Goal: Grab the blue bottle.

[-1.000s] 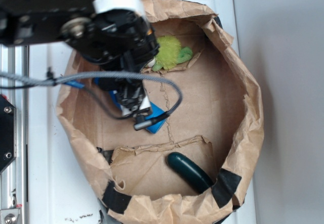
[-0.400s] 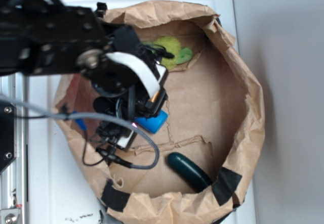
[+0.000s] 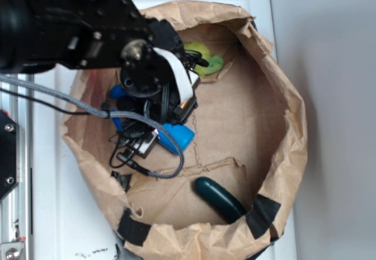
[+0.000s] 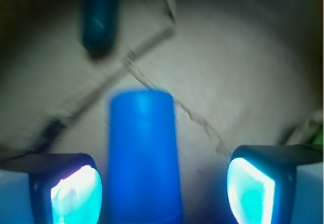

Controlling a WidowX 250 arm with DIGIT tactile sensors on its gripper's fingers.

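The blue bottle [image 3: 179,137] lies on its side on the floor of the brown paper bag [image 3: 288,113]. My arm covers its middle, and a blue end shows at the upper left. My gripper [image 3: 150,118] points down over it. In the wrist view the blue bottle [image 4: 143,153] stands between my fingers, close to the left finger [image 4: 76,191] and well apart from the right finger [image 4: 250,188]. The gripper [image 4: 162,188] is open around the bottle and not closed on it.
A dark green glossy elongated object [image 3: 220,198] lies at the bag's front and also shows in the wrist view [image 4: 99,16]. A green plush toy [image 3: 202,57] sits at the back. The bag walls rise all round. My cable loops beside the bottle.
My arm has swung and turned over the bottle and come down lower. The bottle's base has stayed in about the same place.
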